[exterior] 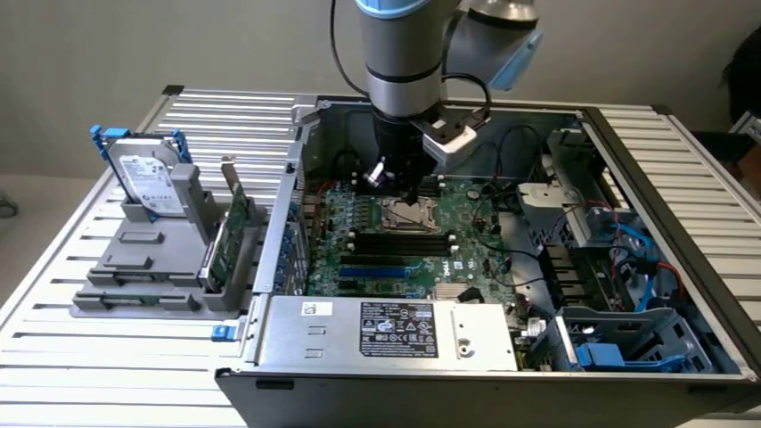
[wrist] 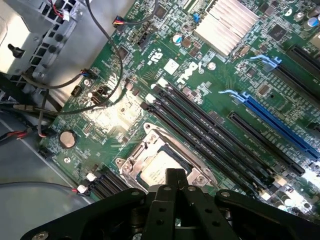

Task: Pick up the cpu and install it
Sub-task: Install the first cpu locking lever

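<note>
the small flat square cpu with its silvery-beige metal top (wrist: 156, 172) lay in the metal-framed socket (wrist: 131, 162) on the green motherboard (wrist: 235, 75), directly under the black gripper (wrist: 175, 181). the gripper's fingers were drawn together just above the chip; whether they touched it could not be told. the grey hard drive with blue handles (exterior: 149, 178) stood outside the open computer case (exterior: 666, 160).

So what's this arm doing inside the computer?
The robot arm is reaching into an open computer case, its gripper shut and hanging right over the processor socket on the green motherboard. A silvery cpu sits in the socket's metal frame, right beneath the fingertips. A hard drive stands in a grey holder outside the case.
</note>
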Controlling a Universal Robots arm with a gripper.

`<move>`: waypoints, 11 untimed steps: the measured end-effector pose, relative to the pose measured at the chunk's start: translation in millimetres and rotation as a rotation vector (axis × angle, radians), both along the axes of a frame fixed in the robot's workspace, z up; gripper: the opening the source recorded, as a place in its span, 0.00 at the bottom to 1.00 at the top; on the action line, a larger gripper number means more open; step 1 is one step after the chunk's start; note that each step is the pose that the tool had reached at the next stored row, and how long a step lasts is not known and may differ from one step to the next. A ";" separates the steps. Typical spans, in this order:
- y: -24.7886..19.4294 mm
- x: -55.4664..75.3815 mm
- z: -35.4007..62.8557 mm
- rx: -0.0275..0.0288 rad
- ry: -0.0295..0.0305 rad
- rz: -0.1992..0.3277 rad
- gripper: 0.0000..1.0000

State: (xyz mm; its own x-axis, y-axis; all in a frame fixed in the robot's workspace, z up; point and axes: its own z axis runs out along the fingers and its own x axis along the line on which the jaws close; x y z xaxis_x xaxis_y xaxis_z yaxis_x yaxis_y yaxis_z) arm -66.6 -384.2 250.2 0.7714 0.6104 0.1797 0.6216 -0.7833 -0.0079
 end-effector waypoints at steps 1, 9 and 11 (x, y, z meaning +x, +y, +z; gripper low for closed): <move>-1.5 -1.8 0.2 -0.0008 0.0000 0.000 0.11; -24.3 -20.3 3.1 -0.0066 0.0085 0.000 0.11; -24.1 -20.5 2.9 -0.0067 0.0087 0.000 0.11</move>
State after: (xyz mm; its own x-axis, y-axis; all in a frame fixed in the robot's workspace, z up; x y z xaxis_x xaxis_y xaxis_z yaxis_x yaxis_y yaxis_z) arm -87.0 -408.3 253.1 0.7731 0.6114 0.1689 0.6214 -0.7835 -0.0080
